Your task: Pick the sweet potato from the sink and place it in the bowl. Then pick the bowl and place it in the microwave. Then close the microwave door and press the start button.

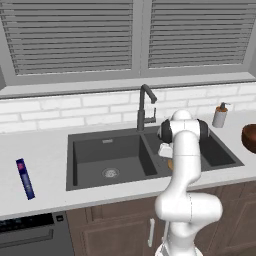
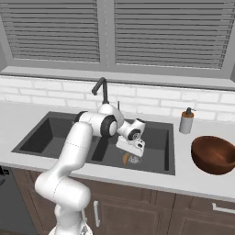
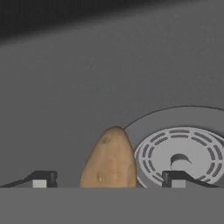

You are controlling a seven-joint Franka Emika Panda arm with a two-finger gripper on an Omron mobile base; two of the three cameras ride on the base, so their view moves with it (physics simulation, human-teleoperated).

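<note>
The sweet potato lies on the floor of the sink's right basin, right beside the round silver drain. In the hand view it sits between my two fingertips, one to its left and one to its right, with gaps on both sides, so my gripper is open around it. From the right base view the gripper hangs low in the right basin of the dark grey sink, just over the orange tuber. The reddish-brown bowl stands on the counter right of the sink.
A dark tall faucet rises behind the sink's divider. A soap dispenser stands at the back right of the sink. A blue tube lies on the left counter. Window blinds hang above the white tile backsplash.
</note>
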